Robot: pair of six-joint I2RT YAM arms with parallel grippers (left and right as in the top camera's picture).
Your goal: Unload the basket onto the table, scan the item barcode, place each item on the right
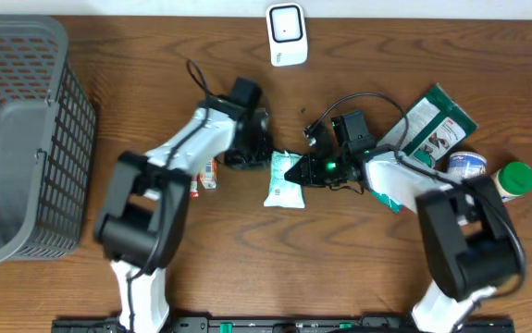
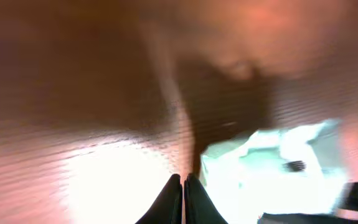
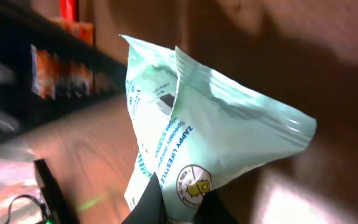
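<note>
Around the mint pouch [image 1: 284, 182] sit a basket [image 1: 73, 109], scanner [image 1: 287, 35] and green packet [image 1: 438, 124].

My left arm [image 1: 190, 139] reaches toward the table's middle, left gripper [image 2: 183, 194] closed, fingertips touching; my right arm [image 1: 390, 174] stretches leftward and low, right gripper [image 3: 177, 202] pinched tight on the pouch [image 3: 216, 130] edge.
</note>
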